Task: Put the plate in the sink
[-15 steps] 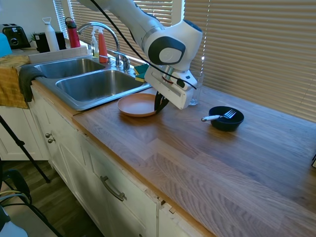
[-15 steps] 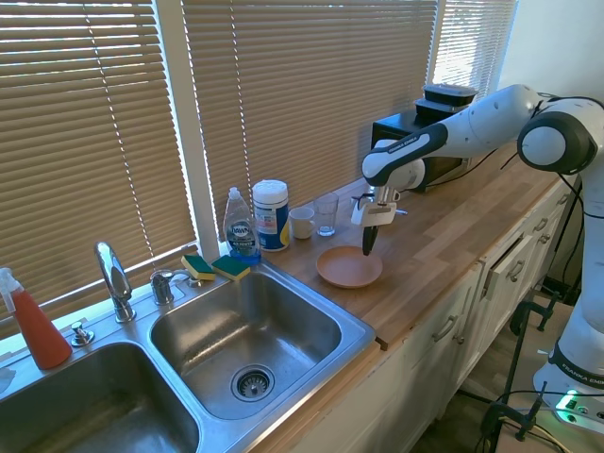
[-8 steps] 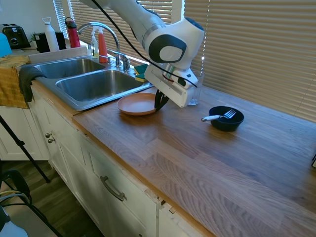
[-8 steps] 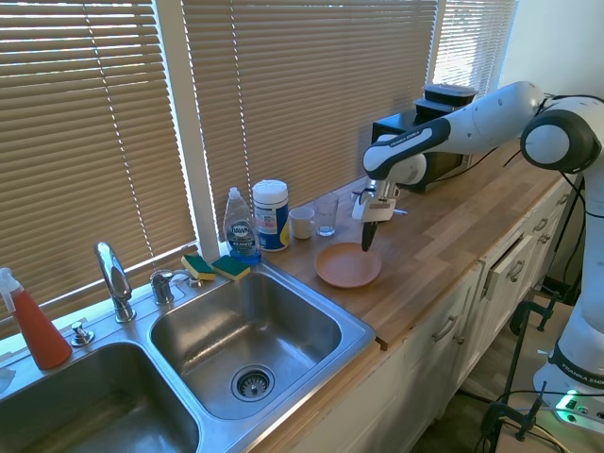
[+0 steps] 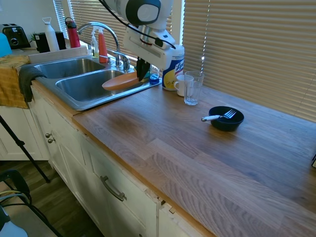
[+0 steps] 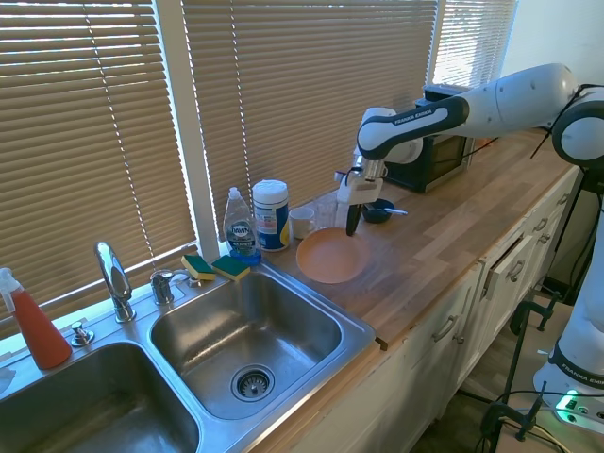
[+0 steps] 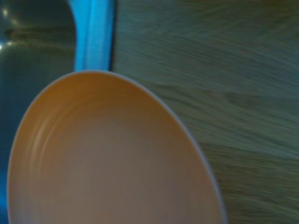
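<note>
The salmon-orange plate (image 5: 118, 81) (image 6: 326, 256) hangs tilted in the air at the sink's near right corner, partly over the right basin and partly over the wooden counter. My gripper (image 5: 143, 76) (image 6: 352, 226) is shut on the plate's rim on the side away from the sink. The stainless-steel sink (image 5: 74, 101) (image 6: 363, 328) has two basins and a curved chrome faucet (image 5: 101, 27) (image 6: 111, 274). In the wrist view the plate (image 7: 107, 158) fills most of the picture, with the sink edge (image 7: 93, 35) and the counter beyond it.
A black bowl (image 5: 226, 118) with a fork sits on the counter to the right. A clear glass (image 5: 192, 89), a white cup (image 5: 181, 84) and a wipes canister (image 5: 173, 66) stand by the blinds. Sponges (image 6: 215, 267) and a dish soap bottle (image 6: 240, 226) sit behind the basin.
The plate has been lifted off the counter and carried toward the sink; it now hangs tilted at the right basin's edge. The gripper rose and moved with it.
</note>
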Controlling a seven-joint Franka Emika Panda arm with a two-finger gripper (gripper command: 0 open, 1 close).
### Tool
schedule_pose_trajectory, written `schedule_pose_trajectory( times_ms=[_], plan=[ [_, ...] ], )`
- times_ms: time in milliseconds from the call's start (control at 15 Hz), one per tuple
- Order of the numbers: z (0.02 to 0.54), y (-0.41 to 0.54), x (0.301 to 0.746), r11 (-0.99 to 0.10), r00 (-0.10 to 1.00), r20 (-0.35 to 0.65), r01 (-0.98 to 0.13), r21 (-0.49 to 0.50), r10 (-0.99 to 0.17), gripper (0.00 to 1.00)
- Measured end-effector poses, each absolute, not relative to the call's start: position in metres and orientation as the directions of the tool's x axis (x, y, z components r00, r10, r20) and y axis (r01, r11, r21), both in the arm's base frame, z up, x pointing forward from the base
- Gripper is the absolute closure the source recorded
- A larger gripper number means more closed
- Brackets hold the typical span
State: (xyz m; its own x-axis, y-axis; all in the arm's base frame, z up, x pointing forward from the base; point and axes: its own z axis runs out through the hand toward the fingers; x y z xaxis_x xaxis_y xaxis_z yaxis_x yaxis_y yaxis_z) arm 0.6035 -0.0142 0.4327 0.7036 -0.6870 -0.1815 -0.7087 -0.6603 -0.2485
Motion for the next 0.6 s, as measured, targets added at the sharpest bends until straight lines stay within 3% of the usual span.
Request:
schedule_pose_trajectory(
  times_ms=[267, 600],
  plan=[
    [0.431, 0.098, 0.627, -0.708, 0.733, -0.156, -0.68, -0.19, -0.662, 1.0],
    [0.392, 0.205, 0.67, -0.744, 0.751, -0.136, -0.66, -0.108, -0.646, 1.0]
  ],
)
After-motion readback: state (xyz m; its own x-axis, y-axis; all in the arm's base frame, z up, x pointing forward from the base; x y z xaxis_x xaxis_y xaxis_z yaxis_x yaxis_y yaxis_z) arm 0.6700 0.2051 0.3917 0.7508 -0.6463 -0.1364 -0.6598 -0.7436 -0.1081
